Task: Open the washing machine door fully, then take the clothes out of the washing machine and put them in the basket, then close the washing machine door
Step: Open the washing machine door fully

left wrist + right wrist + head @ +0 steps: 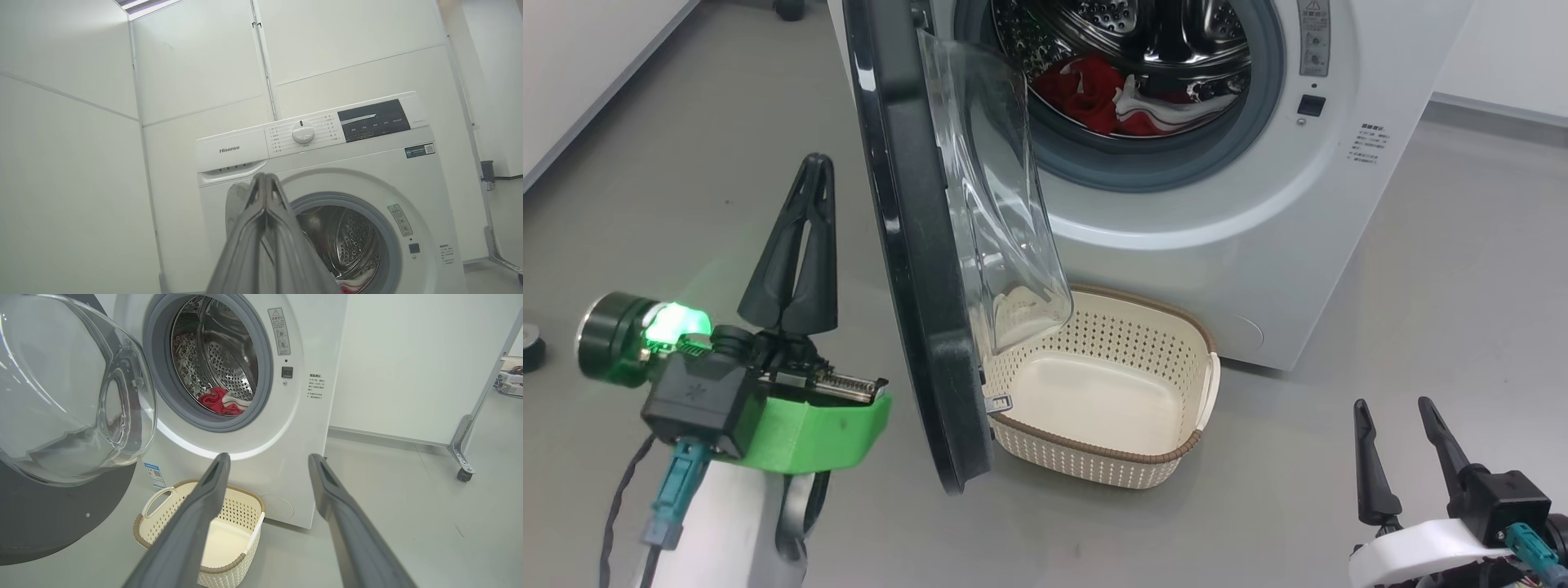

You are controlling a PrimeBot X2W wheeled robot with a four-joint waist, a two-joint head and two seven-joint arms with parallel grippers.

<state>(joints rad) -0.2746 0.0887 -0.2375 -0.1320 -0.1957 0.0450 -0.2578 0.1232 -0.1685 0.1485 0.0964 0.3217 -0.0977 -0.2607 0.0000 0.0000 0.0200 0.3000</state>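
Where the head view looks down, we count one washing machine [1258,245], one door [915,245], one basket [1143,335] and two pincers. The machine is a white front-loader with a grey rubber ring round its mouth [1143,163] and a perforated steel drum [1176,41]. From the left wrist view we add one round white dial [303,131] on its panel.

The door stands swung out on the left of the mouth, edge-on to us. Its wide black rim faces the left pincer [814,163], and its one bulging clear glass bowl [1005,204] faces the machine.

The clothes [1111,98] lie at the bottom of the drum as one crumpled heap, bright red with white parts. How many garments make it up we cannot tell.

The basket sits on the grey floor [1421,327] just in front of the machine, below the mouth, with its left end under the glass bowl. It is cream, with perforated sides, a brown woven-look rim and two white handles [157,500].

The left pincer has its fingers pressed together on nothing and stands near the door's outer face. The right pincer [1392,404] is spread wide, grips nothing, and hangs low on the right, well apart from the machine.
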